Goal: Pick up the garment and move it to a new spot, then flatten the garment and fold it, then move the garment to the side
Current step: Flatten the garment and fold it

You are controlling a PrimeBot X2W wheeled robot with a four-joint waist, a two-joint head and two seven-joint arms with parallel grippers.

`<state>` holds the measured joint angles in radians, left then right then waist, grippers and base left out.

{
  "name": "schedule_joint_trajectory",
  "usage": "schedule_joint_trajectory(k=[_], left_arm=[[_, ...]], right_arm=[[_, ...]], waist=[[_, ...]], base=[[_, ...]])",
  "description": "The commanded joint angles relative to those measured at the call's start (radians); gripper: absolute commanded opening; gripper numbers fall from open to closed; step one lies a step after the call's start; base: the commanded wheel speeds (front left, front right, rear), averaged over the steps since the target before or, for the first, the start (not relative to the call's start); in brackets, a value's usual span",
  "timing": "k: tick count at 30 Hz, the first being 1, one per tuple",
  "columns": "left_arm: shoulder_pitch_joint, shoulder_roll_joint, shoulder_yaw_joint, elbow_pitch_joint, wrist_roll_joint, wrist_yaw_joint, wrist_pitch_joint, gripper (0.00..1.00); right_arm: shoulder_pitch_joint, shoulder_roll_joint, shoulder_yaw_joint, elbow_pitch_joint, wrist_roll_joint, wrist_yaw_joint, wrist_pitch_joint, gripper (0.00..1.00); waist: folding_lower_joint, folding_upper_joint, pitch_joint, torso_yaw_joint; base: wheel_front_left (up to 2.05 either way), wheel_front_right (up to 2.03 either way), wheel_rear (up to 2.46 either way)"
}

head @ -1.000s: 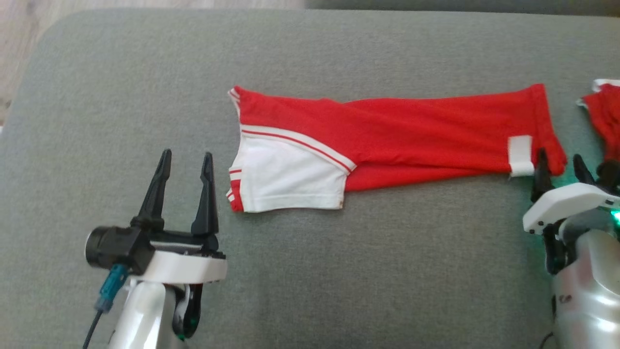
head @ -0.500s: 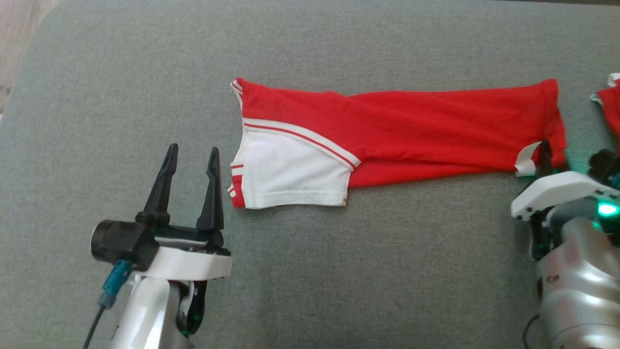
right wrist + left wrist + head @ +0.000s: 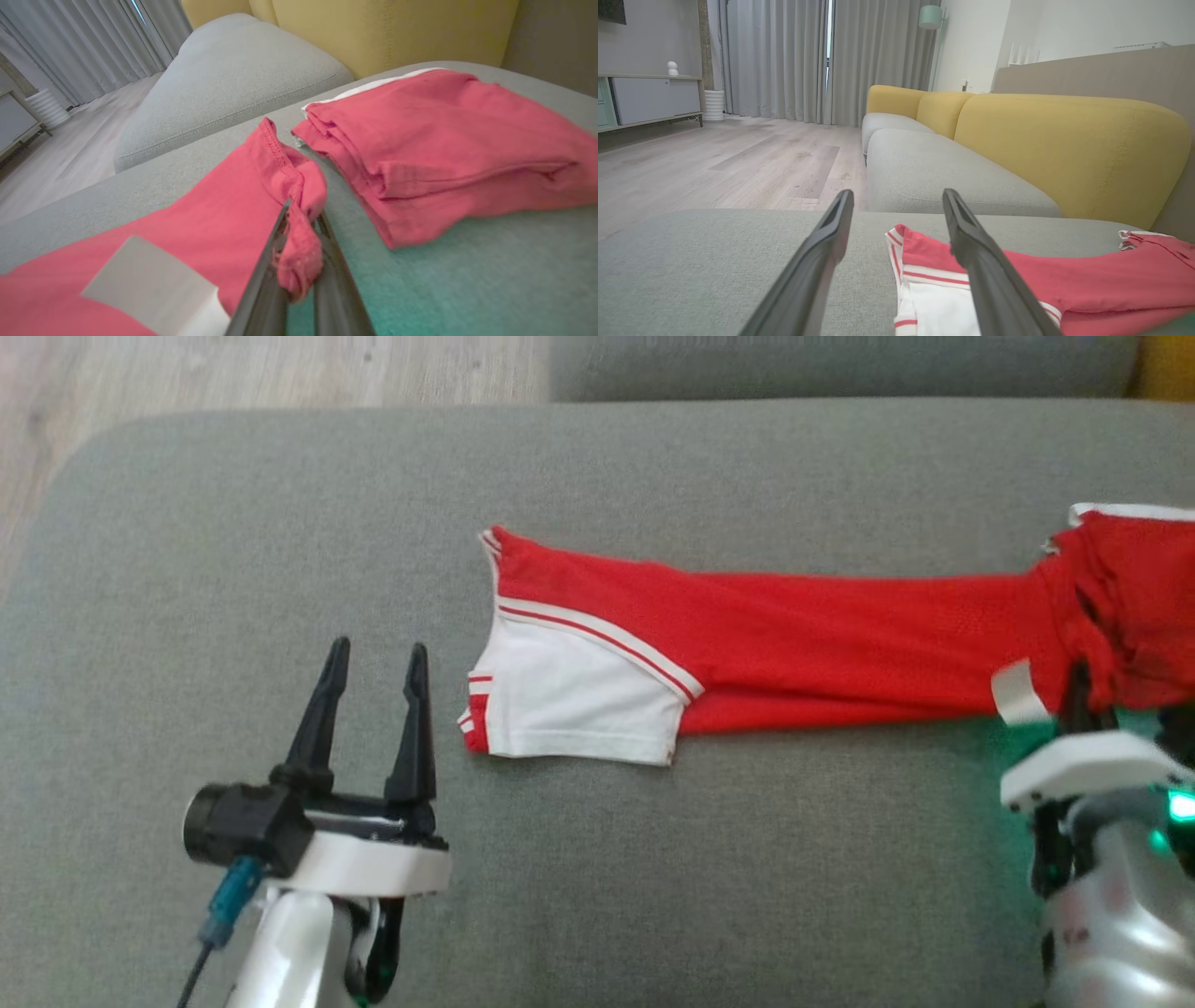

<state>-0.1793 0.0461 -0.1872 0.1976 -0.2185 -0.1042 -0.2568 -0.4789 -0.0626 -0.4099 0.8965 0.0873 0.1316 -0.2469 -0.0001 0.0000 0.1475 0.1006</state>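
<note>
Right wrist view gives you the right gripper [image 3: 303, 212], jaws closed on a bunched hem corner of the red garment [image 3: 210, 210]; the left gripper [image 3: 378, 649] stands, jaws open, just beside its white end. It lies as a long strip across the sofa cushion [image 3: 653, 877], pinched end near a folded red stack [image 3: 444, 140]. Expect light, limp cloth that sags: take the white end too.

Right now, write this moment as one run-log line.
right gripper: shut on garment corner | left gripper: open, apart from garment | second red garment: folded, alongside
</note>
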Motion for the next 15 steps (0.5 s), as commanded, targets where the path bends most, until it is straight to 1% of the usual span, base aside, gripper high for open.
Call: schedule_joint_trajectory(k=[1, 3, 6, 7, 10, 12, 15], left_arm=[[-0.005, 0.004, 0.026, -0.026, 0.024, 0.005, -0.005, 1.00], [0.004, 0.004, 0.024, -0.029, 0.037, 0.004, -0.005, 1.00], [0.011, 0.004, 0.018, -0.027, 0.035, 0.002, -0.005, 1.00], [0.011, 0.004, 0.018, -0.027, 0.035, 0.002, -0.005, 1.00], [0.016, 0.004, 0.008, -0.024, 0.030, 0.000, -0.005, 1.00], [0.019, 0.004, 0.002, -0.021, 0.046, 0.002, -0.005, 1.00], [0.023, 0.004, -0.008, -0.012, 0.051, 0.001, -0.005, 1.00]], right_arm=[[0.004, -0.003, 0.015, -0.045, 0.007, -0.001, -0.014, 0.00], [0.012, 0.001, 0.010, -0.056, 0.038, -0.001, -0.014, 0.00], [0.013, 0.006, 0.058, -0.078, 0.036, -0.001, -0.014, 0.00], [0.013, 0.006, 0.058, -0.078, 0.036, -0.001, -0.014, 0.00], [-0.001, 0.010, 0.114, -0.098, 0.063, -0.001, -0.014, 0.00], [-0.010, 0.012, 0.190, -0.099, 0.102, -0.001, -0.007, 0.00], [-0.018, 0.012, 0.330, -0.105, 0.210, -0.001, 0.001, 0.00]], waist=[[0.0001, 0.0000, -0.018, -0.005], [0.0001, 0.0000, -0.022, -0.005], [0.0001, 0.0000, -0.032, 0.006], [0.0001, 0.0000, -0.032, 0.006], [0.0001, 0.0000, -0.042, 0.023], [0.0001, 0.0000, -0.049, 0.037], [0.0001, 0.0000, -0.065, 0.062]], base=[[0.00, 0.00, 0.00], [0.00, 0.00, 0.00], [0.00, 0.00, 0.00], [0.00, 0.00, 0.00], [0.00, 0.00, 0.00], [0.00, 0.00, 0.00], [0.00, 0.00, 0.00]])
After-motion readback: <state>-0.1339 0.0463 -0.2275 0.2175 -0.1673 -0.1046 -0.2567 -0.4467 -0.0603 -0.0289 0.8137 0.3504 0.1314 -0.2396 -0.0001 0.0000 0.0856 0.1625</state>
